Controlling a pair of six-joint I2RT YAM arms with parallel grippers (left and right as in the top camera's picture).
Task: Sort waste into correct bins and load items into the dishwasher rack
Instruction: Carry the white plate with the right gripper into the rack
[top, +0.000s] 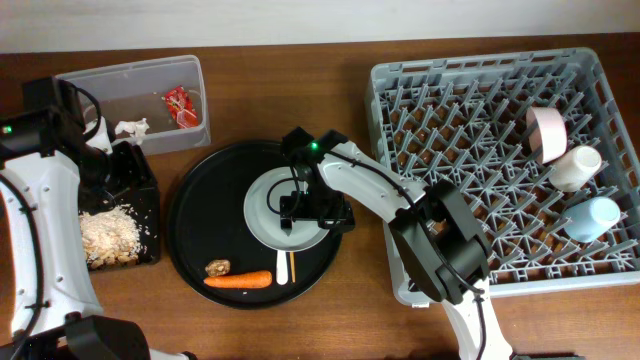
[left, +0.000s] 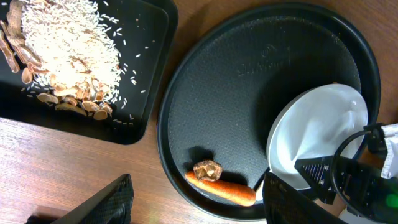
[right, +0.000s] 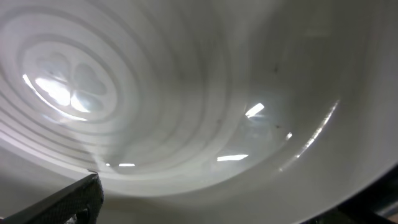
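Plate (top: 262, 205) sits under right pincer (top: 305, 212), spread wide, empty; left pincer (left: 199, 205) gapes empty by black tray (left: 249, 93).

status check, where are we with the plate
Right gripper open, low over white plate, no grip yet. Left gripper open, empty, above black bin tray. Carrot and brown lump on round tray, clear of plate.

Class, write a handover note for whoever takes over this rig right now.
Left gripper: jaws open, empty, by the black tray.
Right gripper: jaws open, at the white plate on the round tray.
Done: rice in black tray; red wrapper, paper scrap in clear tub; bowl, cream cup, blue cup in rack.
To do: carrot, brown lump to bin; plate, pale utensil to rack.
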